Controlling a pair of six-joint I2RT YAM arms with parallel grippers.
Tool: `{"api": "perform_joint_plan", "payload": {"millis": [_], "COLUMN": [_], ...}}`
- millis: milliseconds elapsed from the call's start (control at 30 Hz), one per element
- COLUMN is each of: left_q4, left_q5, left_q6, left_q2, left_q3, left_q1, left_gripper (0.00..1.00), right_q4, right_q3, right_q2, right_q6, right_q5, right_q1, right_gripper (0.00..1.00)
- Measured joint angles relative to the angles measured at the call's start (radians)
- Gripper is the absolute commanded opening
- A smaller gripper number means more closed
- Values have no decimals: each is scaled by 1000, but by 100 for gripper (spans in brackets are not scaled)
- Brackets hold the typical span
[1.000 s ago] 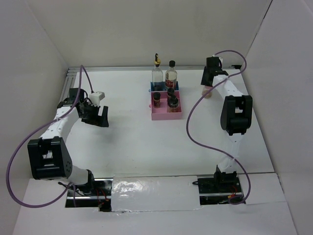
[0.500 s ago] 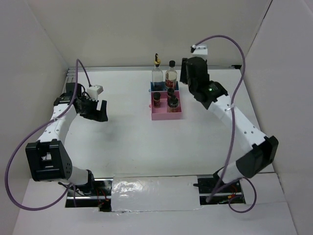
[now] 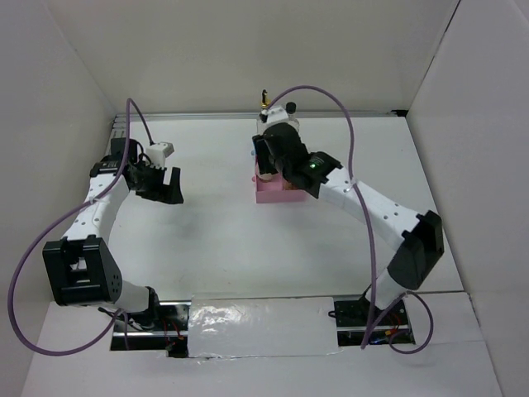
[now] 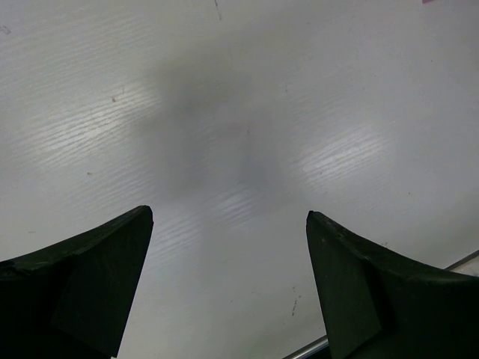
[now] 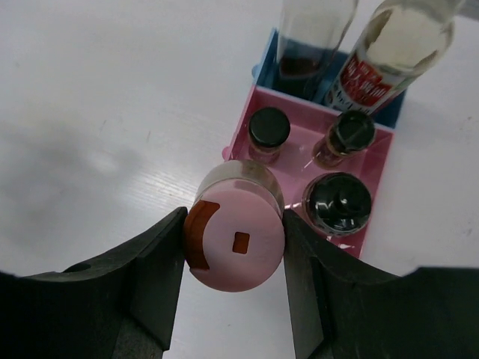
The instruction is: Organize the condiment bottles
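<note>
While the R pincer (image 5: 234, 258) is clenched on the pink-capped shaker (image 5: 236, 243), one finger on each side of the cap, the shaker hangs at the left edge of the pink tray (image 5: 378, 187); can't tell whether its base touches anything. Pink tray holds 3 dark-lidded jars (image 5: 269, 129), upright, and butts against the blue tray (image 5: 263, 67) behind it, which carries 2 tall glass bottles side by side: unlabelled bottle (image 5: 310, 34) and red-label bottle (image 5: 382, 60). L pincer (image 4: 228, 217) is released, jaws wide apart, over bare desk (image 4: 224, 90), well apart from both trays.
</note>
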Motion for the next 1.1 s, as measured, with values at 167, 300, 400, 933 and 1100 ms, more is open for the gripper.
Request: {"api": "perform_joint_plan", "payload": {"millis": [167, 300, 400, 933, 1100], "left_q4": [12, 24, 26, 40, 40], "left_q5": [43, 56, 63, 64, 64], "left_q6": [1, 4, 5, 4, 4], "left_q2": [-16, -53, -62, -62, -62], "left_q3": [-29, -95, -120, -130, -130], "left_q1": [0, 0, -2, -6, -6], "left_gripper": [96, 96, 95, 96, 96], "right_q4": [0, 0, 7, 39, 44], "right_q3": [0, 0, 0, 0, -1], "right_q2": [129, 168, 169, 225, 254], "right_q6": [14, 17, 19, 34, 35], "right_q5": [-53, -79, -89, -101, -104], "right_q1": [-7, -13, -20, -83, -83], "right_gripper": [0, 0, 0, 0, 0]}}
